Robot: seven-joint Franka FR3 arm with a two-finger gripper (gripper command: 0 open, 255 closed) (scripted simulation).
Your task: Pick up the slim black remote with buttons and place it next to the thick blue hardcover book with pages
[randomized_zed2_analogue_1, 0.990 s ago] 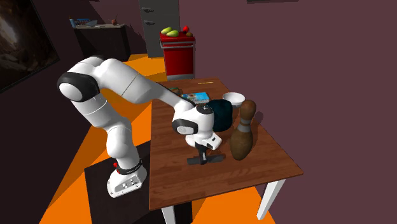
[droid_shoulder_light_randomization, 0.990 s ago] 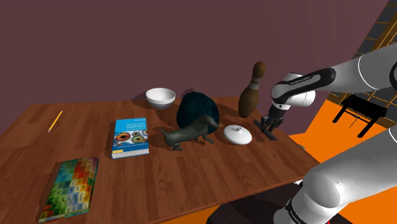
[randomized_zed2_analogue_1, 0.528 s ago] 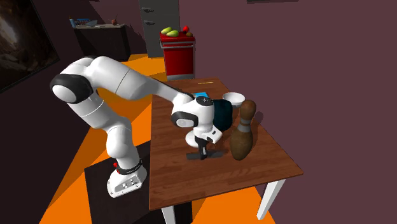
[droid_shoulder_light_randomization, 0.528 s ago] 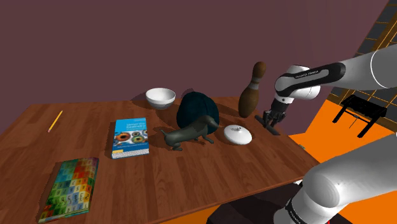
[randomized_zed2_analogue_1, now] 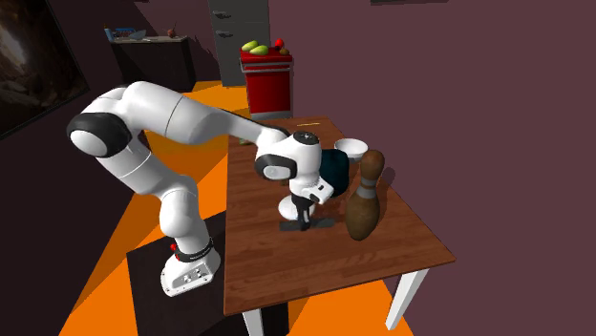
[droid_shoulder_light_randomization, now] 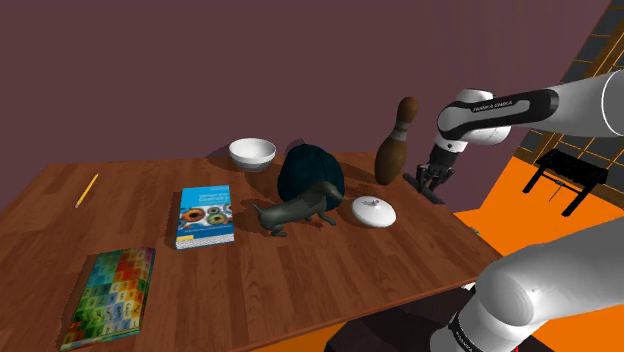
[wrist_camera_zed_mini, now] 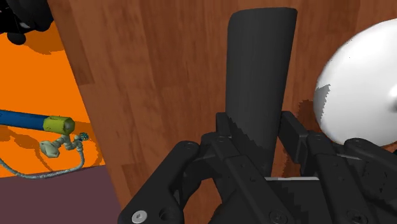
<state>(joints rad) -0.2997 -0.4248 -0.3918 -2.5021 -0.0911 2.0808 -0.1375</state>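
Remote (wrist_camera_zed_mini: 257, 83), one; blue book (droid_shoulder_light_randomization: 204, 215), one.

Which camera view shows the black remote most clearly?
The wrist view: the remote appears large, clasped in the pincer. In the shoulder view the remote is a small dark sliver under the pincer; the second exterior view shows a thin dark bar.

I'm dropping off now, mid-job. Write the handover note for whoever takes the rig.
Gripper: shut on the black remote, near the bowling pin. Whether the remote is clear of the table I cannot tell.
Blue book: flat, across the table beyond the white lid and dog figure.
Done: grasp.
Left: carry the remote over and set it beside the book.
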